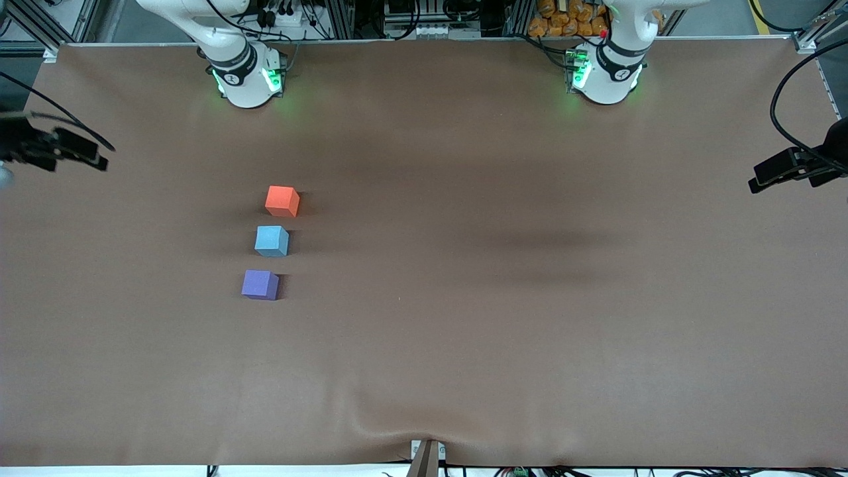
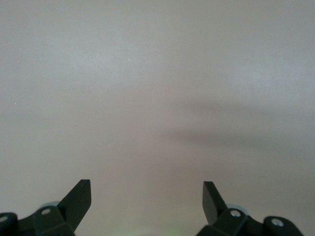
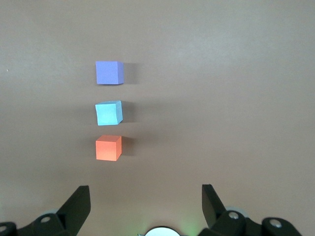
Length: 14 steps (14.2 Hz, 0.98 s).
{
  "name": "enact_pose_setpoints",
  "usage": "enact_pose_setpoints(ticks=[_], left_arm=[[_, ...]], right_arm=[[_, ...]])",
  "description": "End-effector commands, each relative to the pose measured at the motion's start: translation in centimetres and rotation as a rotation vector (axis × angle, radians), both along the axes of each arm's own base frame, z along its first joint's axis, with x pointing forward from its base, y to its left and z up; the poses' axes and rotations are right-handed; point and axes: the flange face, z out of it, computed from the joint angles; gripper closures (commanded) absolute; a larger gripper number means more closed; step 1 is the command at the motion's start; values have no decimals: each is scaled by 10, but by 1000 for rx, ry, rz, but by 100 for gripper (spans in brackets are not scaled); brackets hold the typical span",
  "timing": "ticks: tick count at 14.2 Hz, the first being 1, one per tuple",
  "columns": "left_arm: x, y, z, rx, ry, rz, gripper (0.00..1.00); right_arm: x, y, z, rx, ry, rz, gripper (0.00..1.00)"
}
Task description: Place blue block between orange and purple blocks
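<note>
- Light sky-blue matte cube [image 1: 271, 240] sits between orange-red matte cube [image 1: 282, 201] and violet-purple matte cube [image 1: 260, 285], narrow gaps, none touching.
- Right gripper [image 3: 146, 196] wide, empty, high over the cubes.
- Left gripper [image 2: 147, 194] wide, empty, over bare brown table [image 1: 530, 298].

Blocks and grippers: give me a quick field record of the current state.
blue block: on the table, between the other two, touching neither
orange block: farthest of the three from the front camera
purple block: nearest of the three to the front camera
row: a slightly slanted line toward the right arm's end
left gripper: open, empty, over bare table
right gripper: open, empty, above the blocks
task state: looks done
</note>
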Motion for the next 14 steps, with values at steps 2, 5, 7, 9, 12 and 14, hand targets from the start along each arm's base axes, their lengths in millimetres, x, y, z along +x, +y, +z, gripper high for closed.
enact_pose_setpoints(ticks=[2, 5, 7, 9, 12, 14], left_arm=[[-4, 2, 0, 21, -4, -18, 0], [-5, -4, 4, 21, -11, -27, 0], [-5, -5, 3, 19, -10, -28, 0], [-4, -7, 4, 16, -13, -31, 0], [-4, -9, 5, 19, -15, -34, 0], [-4, -12, 5, 19, -12, -42, 0]], right_arm=[[-1, -12, 13, -38, 8, -24, 0], [-1, -8, 17, -42, 7, -42, 0], [1, -2, 19, -47, -7, -30, 0], [3, -3, 28, -53, -32, -33, 0], [3, -7, 26, -51, -26, -42, 0], [6, -5, 22, -52, -20, -36, 0]])
